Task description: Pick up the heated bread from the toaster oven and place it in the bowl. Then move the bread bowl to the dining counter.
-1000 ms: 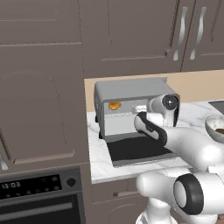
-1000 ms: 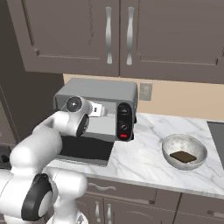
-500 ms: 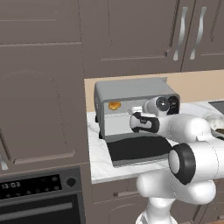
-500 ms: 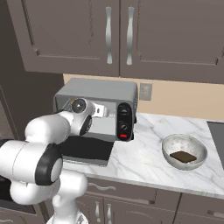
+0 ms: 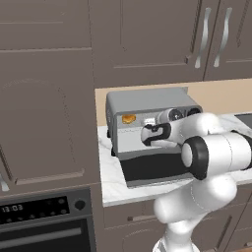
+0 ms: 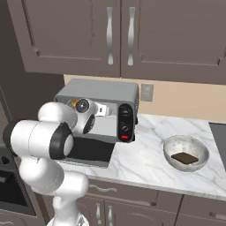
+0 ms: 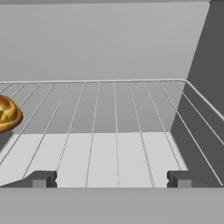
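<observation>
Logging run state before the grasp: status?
Gripper open, at the toaster oven mouth, empty. Heated bread on the wire rack, off to the hand view's left edge. Nothing between them.

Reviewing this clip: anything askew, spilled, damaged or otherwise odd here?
One oddity: the bowl meant for the heated bread already holds a flat dark brown piece. Otherwise nothing stands out; the toaster oven sits square with its door dropped open, and the bread lies off to one side of the wire rack.
</observation>
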